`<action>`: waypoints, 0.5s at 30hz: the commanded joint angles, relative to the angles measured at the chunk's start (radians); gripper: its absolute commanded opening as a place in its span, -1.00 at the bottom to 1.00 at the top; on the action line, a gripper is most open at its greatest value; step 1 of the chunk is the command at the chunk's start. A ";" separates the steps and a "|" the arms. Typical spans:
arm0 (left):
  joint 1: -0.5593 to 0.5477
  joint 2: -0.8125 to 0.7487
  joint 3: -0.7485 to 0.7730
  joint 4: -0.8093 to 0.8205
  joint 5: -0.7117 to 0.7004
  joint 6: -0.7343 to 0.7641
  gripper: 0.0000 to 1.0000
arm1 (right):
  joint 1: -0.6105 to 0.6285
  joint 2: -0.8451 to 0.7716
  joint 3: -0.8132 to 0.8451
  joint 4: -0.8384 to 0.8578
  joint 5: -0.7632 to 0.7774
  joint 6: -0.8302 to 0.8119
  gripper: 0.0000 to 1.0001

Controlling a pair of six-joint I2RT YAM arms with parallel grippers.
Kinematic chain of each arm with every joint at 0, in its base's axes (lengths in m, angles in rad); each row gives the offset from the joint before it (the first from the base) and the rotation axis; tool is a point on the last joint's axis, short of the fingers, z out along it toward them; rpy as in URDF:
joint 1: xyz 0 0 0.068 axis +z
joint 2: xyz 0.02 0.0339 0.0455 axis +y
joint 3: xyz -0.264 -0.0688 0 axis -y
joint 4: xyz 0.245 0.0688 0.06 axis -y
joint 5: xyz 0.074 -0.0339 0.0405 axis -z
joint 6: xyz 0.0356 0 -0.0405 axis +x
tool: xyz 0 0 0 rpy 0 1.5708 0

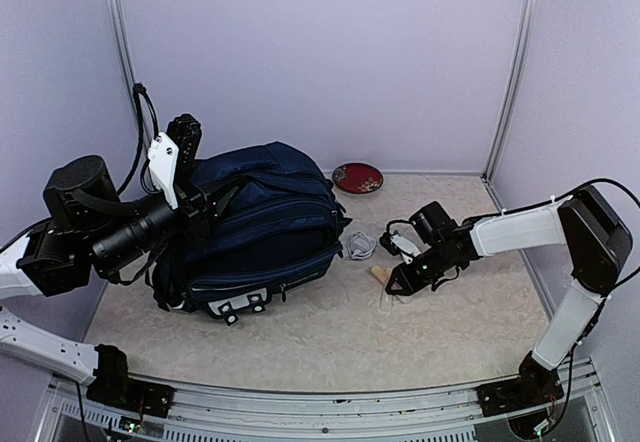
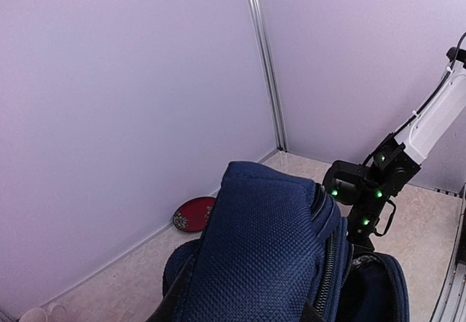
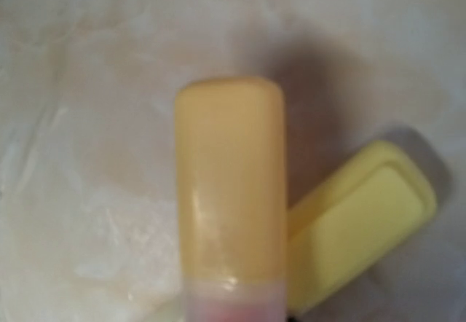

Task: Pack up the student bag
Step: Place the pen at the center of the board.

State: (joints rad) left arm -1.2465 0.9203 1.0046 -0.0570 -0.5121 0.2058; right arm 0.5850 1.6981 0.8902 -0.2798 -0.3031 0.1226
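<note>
We read the left claw [image 1: 193,200] as nipped partway shut on the upper edge of the student bag [image 1: 265,227]. In its wrist view a fold of navy cloth rises straight out from between its dark finger tips and fills the gap. We judge the hold is there to prop the bag up and steady its mouth so that something can go in. The bag slumps right against this claw and spreads away from it toward the middle of the table [image 1: 330,352]. The right claw [image 1: 400,280] is well apart, beyond the bag's far end.

The right claw hangs low over the table, nose down. Directly under it, its wrist camera shows an orange-yellow stick [image 3: 229,183] with a clear cap end. A pale yellow block [image 3: 360,220] touches the stick's side. None of this claw's fingers show there, and the overhead view is small, but it most likely grips the stick rather than merely hovering over it. Just beside this claw, toward the bag, lies a loose white cord [image 1: 360,246]. Farther off, by the back wall, sits a red dish [image 1: 357,177].

The bag is coarse woven fabric, padded and bulging, with a dark zipper [image 2: 329,260] curving along its seam. The stick looks like smooth, rounded plastic. The block is flat-faced with softened corners. The table is pale and mottled like stone.
</note>
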 commanded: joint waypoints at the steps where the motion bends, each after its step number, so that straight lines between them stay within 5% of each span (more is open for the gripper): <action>1: 0.008 -0.029 0.032 0.141 -0.002 -0.032 -1.00 | 0.034 0.045 0.020 -0.083 0.150 0.034 -0.78; 8: 0.007 -0.034 0.031 0.137 -0.003 -0.031 -1.00 | 0.035 -0.017 0.036 -0.159 0.156 0.065 -0.44; 15: 0.009 -0.040 0.024 0.142 -0.005 -0.032 -1.00 | 0.035 -0.055 0.027 -0.210 0.179 0.069 -0.36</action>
State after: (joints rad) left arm -1.2457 0.9165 1.0046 -0.0574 -0.5125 0.2058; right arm 0.6151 1.6745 0.9264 -0.4175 -0.1665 0.1799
